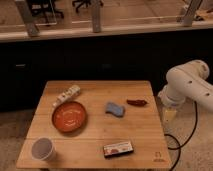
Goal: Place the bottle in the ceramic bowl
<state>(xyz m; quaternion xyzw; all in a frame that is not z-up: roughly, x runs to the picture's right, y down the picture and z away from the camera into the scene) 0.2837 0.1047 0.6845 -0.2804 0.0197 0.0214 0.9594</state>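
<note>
The bottle (66,95) is small, slim and whitish with dark marks, and lies on its side at the back left of the wooden table. Its lower end is close to the far rim of the ceramic bowl (69,118), a wide shallow orange-red dish on the left half of the table. The bowl holds nothing. My gripper (170,115) hangs down from the white arm (187,82) just beyond the table's right edge, far from both bottle and bowl. It holds nothing that I can see.
A whitish cup (43,148) stands at the front left corner. A flat dark box with a red label (118,149) lies near the front edge. A blue sponge (114,109) and a dark red pepper-like item (136,102) lie right of centre. The wooden table (145,132) stands before a dark counter.
</note>
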